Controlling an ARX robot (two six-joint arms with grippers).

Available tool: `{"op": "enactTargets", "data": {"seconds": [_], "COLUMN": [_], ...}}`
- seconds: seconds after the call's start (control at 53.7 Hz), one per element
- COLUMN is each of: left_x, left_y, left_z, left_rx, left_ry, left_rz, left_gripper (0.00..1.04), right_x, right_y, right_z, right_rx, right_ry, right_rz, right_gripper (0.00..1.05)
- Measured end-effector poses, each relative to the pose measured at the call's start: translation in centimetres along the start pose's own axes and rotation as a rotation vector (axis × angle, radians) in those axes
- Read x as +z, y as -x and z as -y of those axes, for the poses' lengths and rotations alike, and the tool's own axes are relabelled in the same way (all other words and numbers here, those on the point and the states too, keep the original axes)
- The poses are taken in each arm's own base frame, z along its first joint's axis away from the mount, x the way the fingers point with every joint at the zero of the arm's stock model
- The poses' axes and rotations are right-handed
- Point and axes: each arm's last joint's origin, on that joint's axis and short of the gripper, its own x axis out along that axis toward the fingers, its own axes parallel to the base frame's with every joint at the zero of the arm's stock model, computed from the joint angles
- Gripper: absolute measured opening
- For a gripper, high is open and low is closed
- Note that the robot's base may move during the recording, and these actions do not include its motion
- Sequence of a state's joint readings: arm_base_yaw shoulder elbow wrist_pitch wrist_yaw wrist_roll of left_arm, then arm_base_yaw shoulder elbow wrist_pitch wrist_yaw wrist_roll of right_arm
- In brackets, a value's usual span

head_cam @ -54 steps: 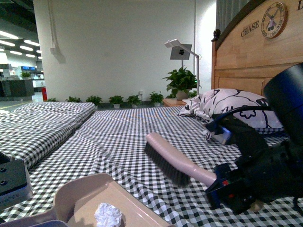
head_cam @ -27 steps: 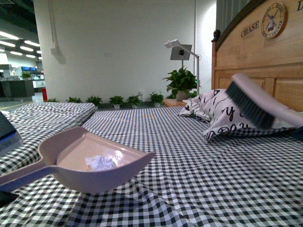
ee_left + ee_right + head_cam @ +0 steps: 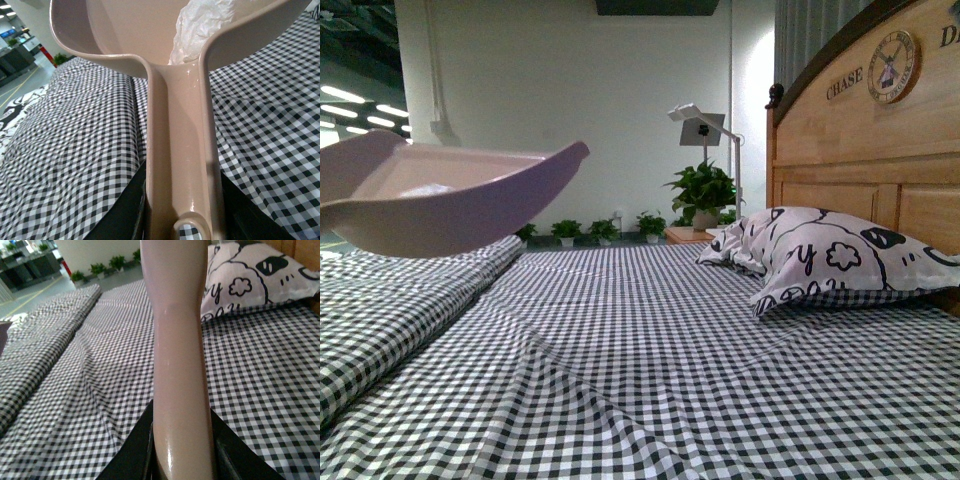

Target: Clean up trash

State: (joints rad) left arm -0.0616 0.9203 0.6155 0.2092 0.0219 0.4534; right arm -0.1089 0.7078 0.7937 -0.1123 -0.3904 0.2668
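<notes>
A beige dustpan (image 3: 440, 200) hangs in the air above the checkered bedspread (image 3: 650, 380), the patterned pillow (image 3: 820, 255) to its right. The left gripper (image 3: 180, 210) clamps the dustpan's handle; the white paper wad (image 3: 202, 25) lies inside. The right gripper (image 3: 182, 450) clamps a pink brush handle (image 3: 180, 340).

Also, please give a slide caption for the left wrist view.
Paper wad resting in the beige dustpan, held by its handle above the checkered bed.

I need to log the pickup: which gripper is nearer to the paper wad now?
Left. The left gripper holds the dustpan carrying the paper wad; the right gripper grips the brush handle, no wad near.
</notes>
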Motion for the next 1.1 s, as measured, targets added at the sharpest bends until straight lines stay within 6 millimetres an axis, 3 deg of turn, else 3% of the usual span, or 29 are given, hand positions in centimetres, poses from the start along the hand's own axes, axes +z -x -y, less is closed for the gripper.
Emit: {"op": "enactTargets", "data": {"seconds": [0.316, 0.558, 1.098], "left_x": [0.4, 0.1, -0.7], "left_y": [5.8, 8.5, 9.0], "left_z": [1.2, 3.5, 3.7], "left_rx": [0.145, 0.134, 0.169], "left_ry": [0.067, 0.134, 0.230], "left_rz": [0.104, 0.145, 0.121], "left_gripper": [0.27, 0.27, 0.27], "right_x": [0.1, -0.7, -1.1], "right_y": [4.7, 4.5, 4.5], "right_z": [-2.9, -3.8, -3.5], "right_rx": [0.021, 0.030, -0.081], "right_ry": [-0.049, -0.055, -0.023], "right_rz": [0.108, 0.108, 0.126], "right_gripper": [0.20, 0.20, 0.20]}}
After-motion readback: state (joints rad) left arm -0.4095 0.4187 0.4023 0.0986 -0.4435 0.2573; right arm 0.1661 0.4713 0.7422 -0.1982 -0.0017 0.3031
